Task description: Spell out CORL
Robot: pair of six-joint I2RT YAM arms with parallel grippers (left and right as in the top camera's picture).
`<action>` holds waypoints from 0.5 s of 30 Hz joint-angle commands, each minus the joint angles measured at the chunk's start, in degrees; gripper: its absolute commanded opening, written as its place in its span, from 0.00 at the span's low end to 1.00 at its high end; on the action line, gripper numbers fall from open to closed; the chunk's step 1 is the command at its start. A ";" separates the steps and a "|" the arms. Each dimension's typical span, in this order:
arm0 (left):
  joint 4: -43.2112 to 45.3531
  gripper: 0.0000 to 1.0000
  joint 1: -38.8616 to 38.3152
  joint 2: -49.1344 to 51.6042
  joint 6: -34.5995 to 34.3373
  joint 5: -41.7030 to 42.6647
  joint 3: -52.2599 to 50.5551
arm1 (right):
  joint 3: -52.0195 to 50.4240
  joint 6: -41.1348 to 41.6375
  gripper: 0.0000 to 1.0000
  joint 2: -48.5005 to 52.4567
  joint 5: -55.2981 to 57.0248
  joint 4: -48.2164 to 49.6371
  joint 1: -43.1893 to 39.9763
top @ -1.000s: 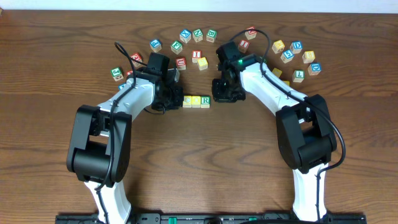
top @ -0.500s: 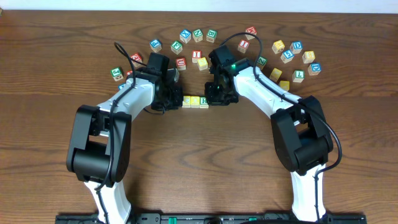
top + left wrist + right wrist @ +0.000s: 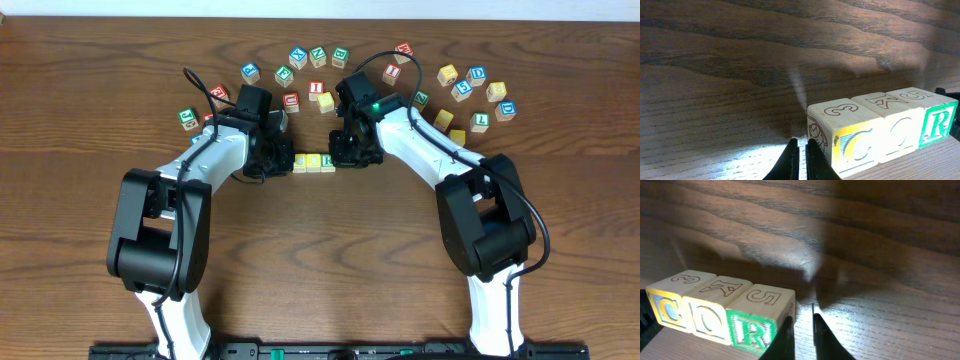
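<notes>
The C-O-R row (image 3: 314, 161) is lying along the worktop (image 3: 320, 260), with the left tool (image 3: 801, 152) and right tool (image 3: 801, 330) flanking it, both clenched on nothing. The L block (image 3: 480, 121) is sitting well apart beyond the R end, nearer the right tool.

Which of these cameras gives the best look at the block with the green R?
The right wrist view: the green R block sits close, its R face and the 5 on top readable. The left wrist view shows it smaller, at the picture's right edge. Overhead it is only a tiny speck.
</notes>
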 commanded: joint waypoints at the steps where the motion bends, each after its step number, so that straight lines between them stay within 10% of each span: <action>1: -0.20 0.07 -0.09 0.33 -0.50 -0.44 -0.07 | -0.50 0.83 0.06 -0.74 -0.74 -0.02 0.33; 15: -1.84 0.07 1.90 -1.75 3.13 -2.93 2.08 | -0.20 -0.35 0.09 -3.06 1.36 -2.38 -2.49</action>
